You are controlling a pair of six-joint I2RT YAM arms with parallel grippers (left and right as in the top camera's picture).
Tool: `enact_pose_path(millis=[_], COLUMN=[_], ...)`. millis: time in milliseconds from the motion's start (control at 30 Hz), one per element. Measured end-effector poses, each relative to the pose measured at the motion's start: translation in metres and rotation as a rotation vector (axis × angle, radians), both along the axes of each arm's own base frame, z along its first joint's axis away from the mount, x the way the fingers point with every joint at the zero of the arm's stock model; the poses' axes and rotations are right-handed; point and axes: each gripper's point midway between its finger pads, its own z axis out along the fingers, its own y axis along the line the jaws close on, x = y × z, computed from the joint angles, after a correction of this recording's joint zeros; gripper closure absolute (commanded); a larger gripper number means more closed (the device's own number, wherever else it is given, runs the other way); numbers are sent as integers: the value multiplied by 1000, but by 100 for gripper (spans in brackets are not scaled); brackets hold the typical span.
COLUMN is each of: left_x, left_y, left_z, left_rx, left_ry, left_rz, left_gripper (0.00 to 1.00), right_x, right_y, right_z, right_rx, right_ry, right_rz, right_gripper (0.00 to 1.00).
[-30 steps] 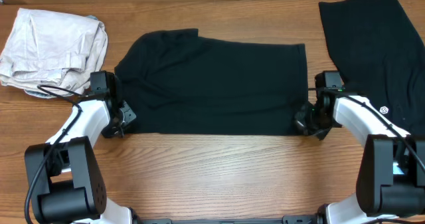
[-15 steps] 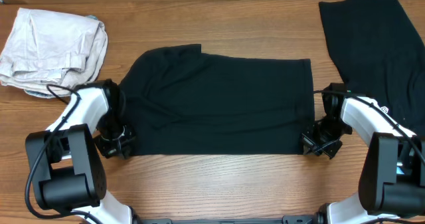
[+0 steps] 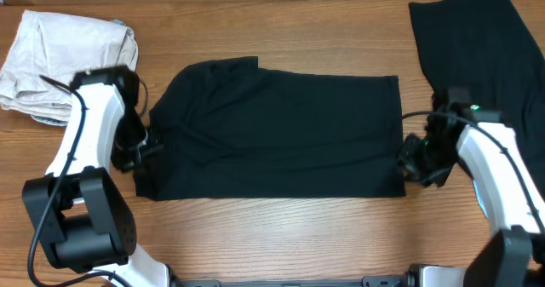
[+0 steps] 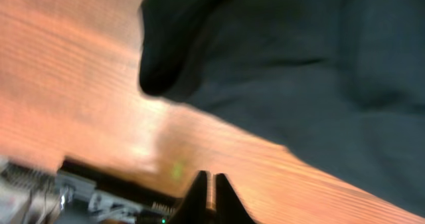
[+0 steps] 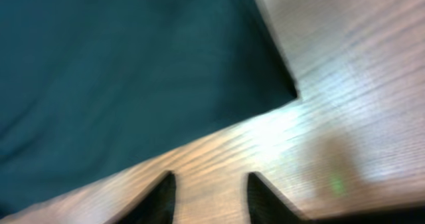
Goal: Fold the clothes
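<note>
A wooden desk [image 3: 281, 236] fills the overhead view, its warm brown grain running left to right. Light lies evenly across it, and both wrist views catch a soft, bright glare on the wood.

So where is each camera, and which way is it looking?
Overhead: above the table, looking straight down at the T-shirt; the left arm and right arm show.
Left wrist: on the left arm, looking past the closed left tool at the shirt's edge and the wood.
Right wrist: on the right arm, looking past the open right tool at a corner of the shirt.
Shared: all three views show the same T-shirt and table.
</note>
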Motion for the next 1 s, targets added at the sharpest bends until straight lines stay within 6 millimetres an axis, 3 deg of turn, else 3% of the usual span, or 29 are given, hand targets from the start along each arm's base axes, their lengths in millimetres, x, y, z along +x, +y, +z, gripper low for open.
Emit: enact_pose_path(millis=[67,100,233,333,433,533,633,800,900,1000], left_x=[25,40,123,188,225,252,273,290,290,290], left_y=[-2,-4,-15,-23,-34,-52,-73,-109,-118,-116], left_z=[12,18,46,78,103,110,91,29,-4,-23], left_rx=[-28,-44,-122,-137,-115,-113,-127,-149,-112,-53], left_ry=[-99,-161,-520,-817,-992,-1093,-1116,-1064,-1001,-960], left_rz=[-26,-42,-113,-208,-267,-320,-384,-527,-582,-617], left_gripper=[20,7,5,2,1,0,0,3,4,8], right_x=[19,26,52,62,62,62,63,63,62,60], right_y=[3,4,4,6,7,7,7,7,7,7], right_z=[25,35,65,72,73,72,72,73,72,72], right_rx=[18,21,15,13,14,14,12,10,12,13], right_ry=[-101,-140,-275,-324,-328,-328,-331,-332,-327,-320], right_rz=[57,79,138,157,168,172,175,176,175,176], right_gripper=[41,41,37,36,35,34,33,32,32,31])
